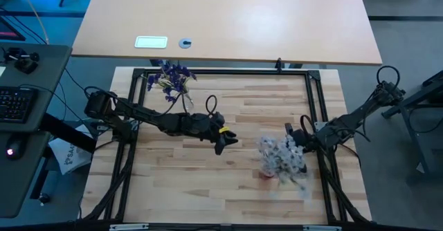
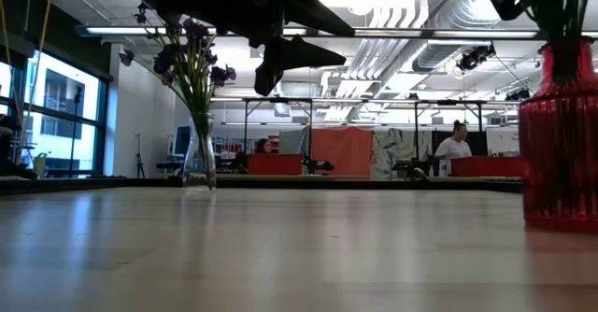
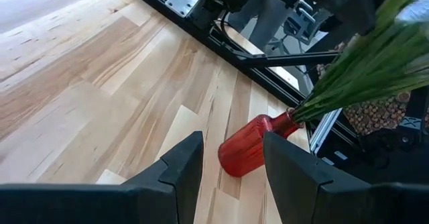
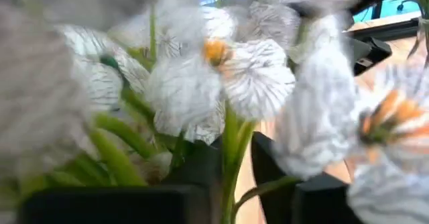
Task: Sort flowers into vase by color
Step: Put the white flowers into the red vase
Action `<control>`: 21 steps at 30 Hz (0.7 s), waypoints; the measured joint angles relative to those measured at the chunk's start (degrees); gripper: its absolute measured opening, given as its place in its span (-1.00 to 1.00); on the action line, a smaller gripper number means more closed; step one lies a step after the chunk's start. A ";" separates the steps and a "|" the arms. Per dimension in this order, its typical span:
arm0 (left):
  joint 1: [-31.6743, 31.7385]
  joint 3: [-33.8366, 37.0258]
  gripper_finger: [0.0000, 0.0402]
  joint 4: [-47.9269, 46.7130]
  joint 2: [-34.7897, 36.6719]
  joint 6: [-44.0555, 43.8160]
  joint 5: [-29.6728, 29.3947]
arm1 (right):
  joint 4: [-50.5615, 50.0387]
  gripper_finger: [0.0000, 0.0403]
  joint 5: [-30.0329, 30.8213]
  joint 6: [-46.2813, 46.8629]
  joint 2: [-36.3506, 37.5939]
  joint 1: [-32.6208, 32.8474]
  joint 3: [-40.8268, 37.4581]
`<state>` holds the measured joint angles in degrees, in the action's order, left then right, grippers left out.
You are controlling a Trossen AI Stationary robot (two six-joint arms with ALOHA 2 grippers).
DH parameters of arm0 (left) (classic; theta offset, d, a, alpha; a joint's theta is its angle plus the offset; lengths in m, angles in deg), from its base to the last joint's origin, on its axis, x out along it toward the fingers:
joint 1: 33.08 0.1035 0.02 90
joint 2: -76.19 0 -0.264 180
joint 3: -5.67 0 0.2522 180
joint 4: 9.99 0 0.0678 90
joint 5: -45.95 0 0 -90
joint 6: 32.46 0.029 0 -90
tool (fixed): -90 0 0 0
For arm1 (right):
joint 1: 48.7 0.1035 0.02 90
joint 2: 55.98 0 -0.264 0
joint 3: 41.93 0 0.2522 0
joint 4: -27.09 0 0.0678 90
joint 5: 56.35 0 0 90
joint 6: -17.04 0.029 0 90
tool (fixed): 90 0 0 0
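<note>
White flowers (image 1: 282, 156) with green stems stand in a red vase (image 2: 559, 134) on the table's right part. In the left wrist view the red vase (image 3: 251, 147) and its stems show too. Purple flowers (image 1: 173, 77) stand in a clear glass vase (image 2: 199, 158) near the far left. My right gripper (image 4: 236, 177) is among the white blooms (image 4: 255, 76), just above the red vase in the high view. Its fingers are a little apart, with a green stem (image 4: 231, 140) between them. My left gripper (image 1: 225, 141) hovers open over the table's middle, pointing toward the red vase. My right gripper has a green stem of the white flowers (image 4: 231, 150) standing between its fingers, next to one finger (image 4: 201, 174). A strip of table shows between the stem and the other finger (image 4: 288, 184). I cannot tell whether the fingers touch the stem.
A black frame rail (image 1: 221, 72) runs around the wooden table top. Bare wood (image 1: 194, 182) lies along the near side and between the two vases. A second table (image 1: 228, 23) stands beyond the far edge. People sit in the room behind (image 2: 455, 144).
</note>
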<state>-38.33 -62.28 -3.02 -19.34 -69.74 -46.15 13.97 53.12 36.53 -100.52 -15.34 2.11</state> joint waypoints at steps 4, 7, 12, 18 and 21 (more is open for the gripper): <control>0.00 0.00 -0.28 0.02 0.00 -0.04 0.00 | -0.05 -0.31 -0.58 -0.12 0.02 0.02 0.93; 0.00 0.00 -0.28 0.04 0.00 -0.15 0.00 | -0.23 -0.08 -0.66 -0.40 0.00 0.02 2.19; 0.15 0.02 -0.28 -0.49 0.50 -0.57 0.43 | -4.70 0.16 -1.49 -4.02 0.32 0.02 7.14; 2.58 0.00 -0.28 -2.75 4.47 0.05 2.08 | -19.52 0.26 -0.75 -4.80 1.16 0.00 15.99; 3.87 0.00 -0.28 -4.23 6.36 1.82 1.47 | -22.39 0.27 -0.84 -4.46 0.64 -0.02 17.26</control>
<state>-34.46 -62.28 -7.25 -12.98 -67.92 -44.68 -8.41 52.27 32.06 -99.87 -15.36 19.37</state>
